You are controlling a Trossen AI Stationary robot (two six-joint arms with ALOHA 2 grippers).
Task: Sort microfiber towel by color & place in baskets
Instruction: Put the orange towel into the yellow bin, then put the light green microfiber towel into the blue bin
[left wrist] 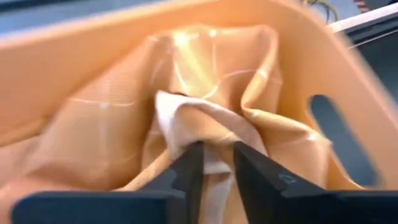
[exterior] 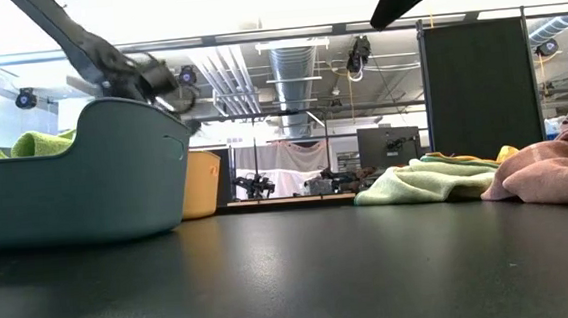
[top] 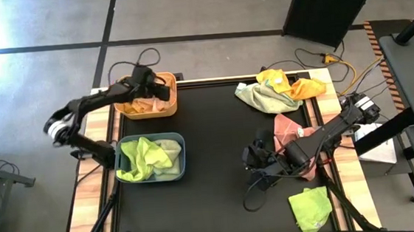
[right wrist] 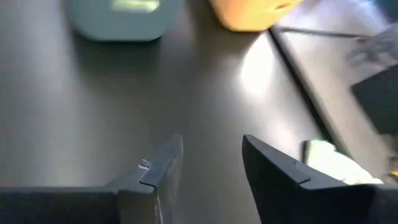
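Note:
The yellow-orange basket (top: 126, 110) (left wrist: 56, 68) stands at the table's far left and holds orange and peach towels (top: 145, 104). My left gripper (top: 157, 89) (left wrist: 216, 149) reaches down into it, shut on a pale peach towel (left wrist: 186, 118). The blue-grey basket (top: 182, 156) (exterior: 75, 179) sits just nearer and holds yellow-green towels (top: 145, 158). My right gripper (top: 249, 159) (right wrist: 211, 146) is open above bare table right of centre, beside a pink towel (top: 291, 130) that lies under its arm. My left gripper pinches a raised fold of the pale peach towel (left wrist: 214, 163) between its two fingers, coming from above and pointing down into the yellow-orange basket. The rest of that towel lies slack on the orange towel (left wrist: 112, 124) in the basket.
A heap of green, yellow and orange towels (top: 279, 88) (exterior: 436, 178) lies at the far right corner. A yellow-green towel (top: 310, 206) lies at the near right. The dark table top (top: 209, 145) between the baskets and the right arm is bare. Cables run on the floor beyond.

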